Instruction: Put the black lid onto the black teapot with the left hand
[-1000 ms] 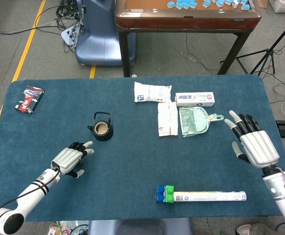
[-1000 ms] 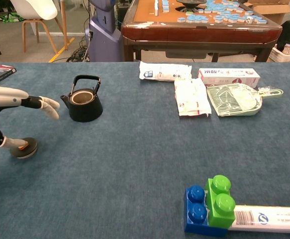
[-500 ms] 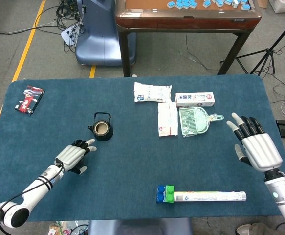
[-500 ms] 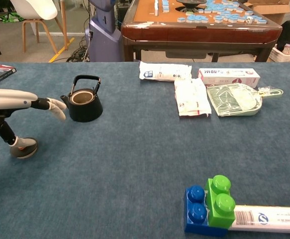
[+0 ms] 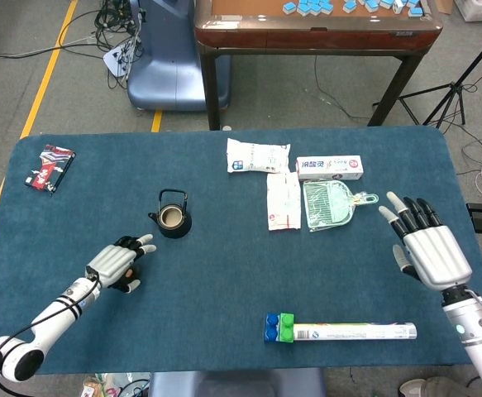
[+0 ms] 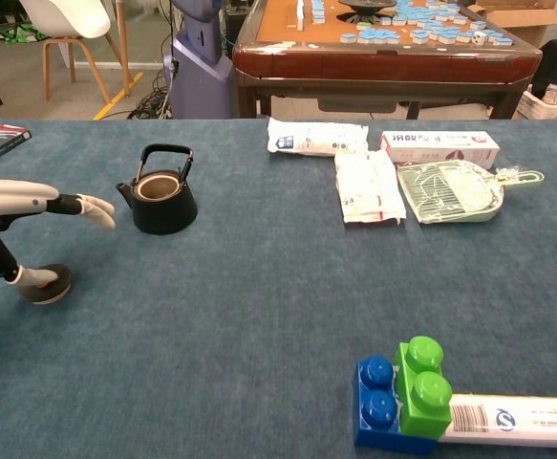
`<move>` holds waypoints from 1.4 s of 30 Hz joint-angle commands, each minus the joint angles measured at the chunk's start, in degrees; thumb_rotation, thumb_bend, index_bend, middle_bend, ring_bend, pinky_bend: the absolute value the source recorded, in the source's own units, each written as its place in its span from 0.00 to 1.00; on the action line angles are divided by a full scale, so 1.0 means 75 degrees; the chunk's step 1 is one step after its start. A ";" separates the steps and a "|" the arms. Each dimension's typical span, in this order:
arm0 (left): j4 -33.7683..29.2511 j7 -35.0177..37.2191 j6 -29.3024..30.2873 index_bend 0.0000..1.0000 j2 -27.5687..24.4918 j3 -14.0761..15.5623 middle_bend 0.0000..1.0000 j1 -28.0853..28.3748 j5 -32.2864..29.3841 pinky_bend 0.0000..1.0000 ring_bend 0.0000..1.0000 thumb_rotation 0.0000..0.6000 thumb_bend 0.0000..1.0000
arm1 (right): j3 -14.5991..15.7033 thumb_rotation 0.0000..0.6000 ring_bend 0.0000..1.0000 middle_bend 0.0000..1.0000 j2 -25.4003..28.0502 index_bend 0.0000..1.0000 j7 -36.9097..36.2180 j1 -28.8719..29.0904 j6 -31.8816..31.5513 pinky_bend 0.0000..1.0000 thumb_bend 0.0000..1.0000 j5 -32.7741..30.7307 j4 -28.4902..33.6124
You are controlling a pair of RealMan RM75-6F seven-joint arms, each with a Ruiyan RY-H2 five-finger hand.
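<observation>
Black lid seen flat on blue table, lower left of chest view, near black teapot but apart from it. Teapot upright, uncovered, left of centre. Left hand placed over lid, thumb apparently touching it, other fingers extended toward teapot; firm grip cannot be told. Right hand held at right edge, fingers spread, nothing gripped.

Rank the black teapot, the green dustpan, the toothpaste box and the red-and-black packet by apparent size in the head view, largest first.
1. green dustpan
2. toothpaste box and black teapot: look alike in area, not ranked apart
3. red-and-black packet, only slightly smaller
</observation>
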State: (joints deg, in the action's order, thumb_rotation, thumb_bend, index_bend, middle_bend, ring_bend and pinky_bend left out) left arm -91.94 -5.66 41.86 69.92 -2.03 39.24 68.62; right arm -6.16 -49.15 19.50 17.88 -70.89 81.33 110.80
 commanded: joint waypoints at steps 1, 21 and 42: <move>0.0016 0.0018 0.0026 0.11 -0.0022 0.0039 0.00 -0.0028 0.0019 0.00 0.00 1.00 0.33 | 0.0002 1.00 0.00 0.00 -0.0002 0.09 0.0030 0.0011 0.0001 0.00 0.55 -0.0003 0.0031; 0.0590 0.0333 0.0275 0.02 0.0245 0.0303 0.00 -0.0355 0.0223 0.00 0.00 1.00 0.33 | 0.0150 1.00 0.00 0.00 -0.0025 0.09 0.0261 -0.0019 0.0021 0.00 0.55 0.0056 0.0167; 0.0717 0.0093 0.0533 0.13 0.0386 0.0464 0.00 -0.0571 0.0458 0.00 0.00 1.00 0.33 | 0.0280 1.00 0.00 0.00 -0.0004 0.09 0.0187 -0.0126 -0.0124 0.00 0.55 0.0320 0.0242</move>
State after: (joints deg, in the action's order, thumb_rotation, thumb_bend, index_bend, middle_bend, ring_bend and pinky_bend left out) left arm -86.62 -5.01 45.90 72.76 1.42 35.00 72.04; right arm -4.06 -49.18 20.90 16.93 -71.82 83.72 112.63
